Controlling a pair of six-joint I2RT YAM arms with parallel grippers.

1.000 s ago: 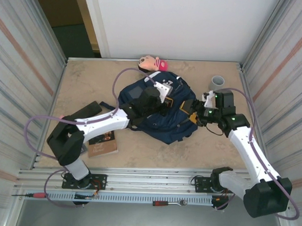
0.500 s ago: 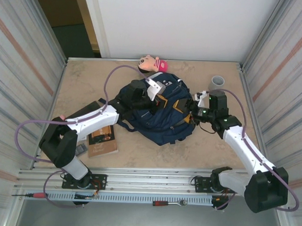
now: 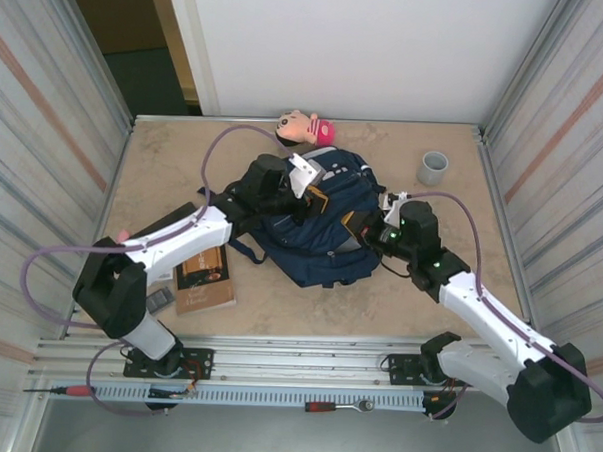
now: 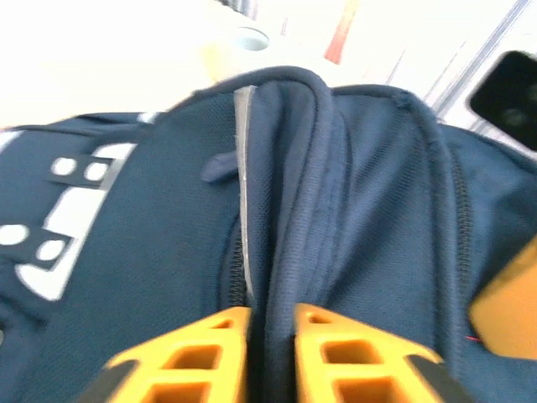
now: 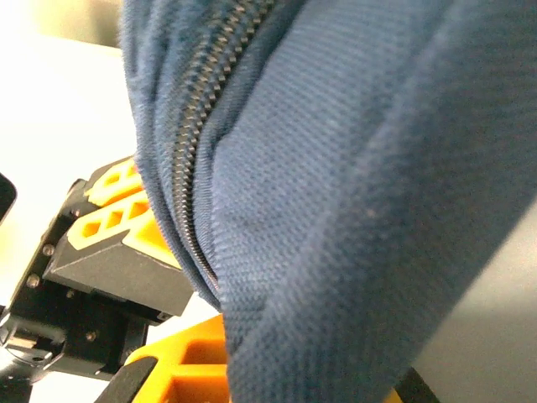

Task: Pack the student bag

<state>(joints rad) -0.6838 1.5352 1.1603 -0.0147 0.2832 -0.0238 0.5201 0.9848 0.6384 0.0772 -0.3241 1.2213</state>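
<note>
The student bag point(image 3: 320, 249) lay mid-table point(image 3: 174, 160). The left arm stretched low toward one o'clock, its pincer point(image 3: 313, 196) nearly closed on a ridge of fabric near the bag's middle. The right arm, elbow bent, reached toward eleven o'clock, its pincer point(image 3: 360, 227) clamped tight on the zip edge at the bag's three o'clock side.

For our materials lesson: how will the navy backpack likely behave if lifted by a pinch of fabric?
Probably floppy: the student bag lies slumped and creased. Its fabric likely bunches rather than slips, since a fold sits pinched between the left fingers.
</note>
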